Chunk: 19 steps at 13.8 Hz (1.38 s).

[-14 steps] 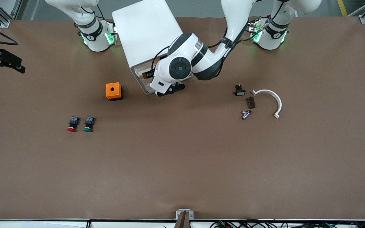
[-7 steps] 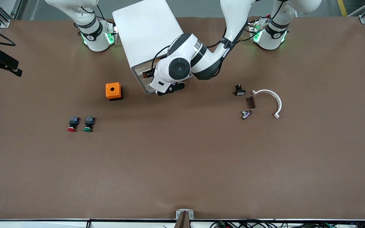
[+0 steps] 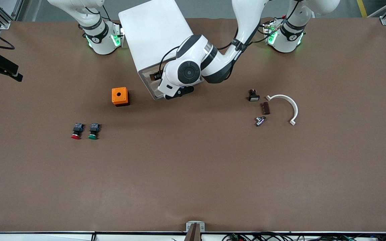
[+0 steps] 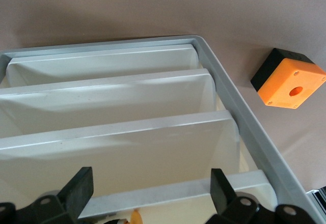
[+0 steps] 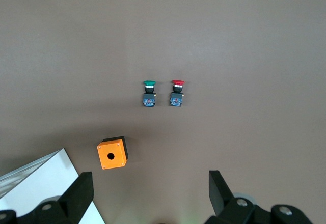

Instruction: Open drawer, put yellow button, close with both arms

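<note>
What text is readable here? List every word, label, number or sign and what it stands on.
No text reads clearly.
Right arm's base band: small white mark, too small to read.
Left arm's base band: similar mark, too small to read.
Cabinet, orange box, red button, green button: no lettering visible.

The front camera looks down from high across the table [image 3: 193,174], facing both bases at twelve o'clock. The left wrist camera sits close over the cabinet [image 4: 244,127]; the right wrist camera looks down from higher. All three share the orange box [image 3: 119,96] [image 4: 288,79] [image 5: 112,154].
</note>
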Each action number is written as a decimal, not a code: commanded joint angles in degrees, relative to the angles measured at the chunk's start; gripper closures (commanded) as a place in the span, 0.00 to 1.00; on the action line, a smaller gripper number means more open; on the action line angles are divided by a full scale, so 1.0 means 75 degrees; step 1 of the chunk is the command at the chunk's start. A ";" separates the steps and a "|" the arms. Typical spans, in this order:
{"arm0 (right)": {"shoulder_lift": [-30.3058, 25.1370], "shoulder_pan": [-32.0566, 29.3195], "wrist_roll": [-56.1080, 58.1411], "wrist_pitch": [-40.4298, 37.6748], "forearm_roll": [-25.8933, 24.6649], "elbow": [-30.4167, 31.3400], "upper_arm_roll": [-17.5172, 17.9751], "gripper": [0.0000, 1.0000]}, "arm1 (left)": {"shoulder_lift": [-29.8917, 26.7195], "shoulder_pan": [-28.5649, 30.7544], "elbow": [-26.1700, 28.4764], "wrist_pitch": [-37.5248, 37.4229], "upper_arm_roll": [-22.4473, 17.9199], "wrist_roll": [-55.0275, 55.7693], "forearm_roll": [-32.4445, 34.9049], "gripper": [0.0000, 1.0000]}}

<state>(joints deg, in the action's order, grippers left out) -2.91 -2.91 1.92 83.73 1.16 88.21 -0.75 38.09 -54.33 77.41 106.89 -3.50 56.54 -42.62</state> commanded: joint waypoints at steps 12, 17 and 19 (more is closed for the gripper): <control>-0.0174 -0.0162 -0.0068 0.0086 0.0126 -0.0136 0.0018 0.00 | -0.0566 0.0937 0.0026 0.0057 -0.0119 0.0078 0.0000 0.00; -0.0198 -0.0186 -0.0044 -0.0020 0.0139 -0.0101 0.0006 0.00 | -0.0941 0.1804 0.0049 -0.0001 -0.0108 0.0078 0.0933 0.00; -0.0198 -0.0268 -0.0010 -0.0020 0.0139 -0.0089 0.0006 0.00 | -0.1024 0.2097 0.0073 -0.0002 -0.0108 0.0078 0.1625 0.00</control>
<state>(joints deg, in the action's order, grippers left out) -3.50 -3.71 1.82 84.08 1.27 87.21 -1.07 32.06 -40.04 76.71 107.15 -4.58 56.65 -34.25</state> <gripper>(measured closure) 0.000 0.000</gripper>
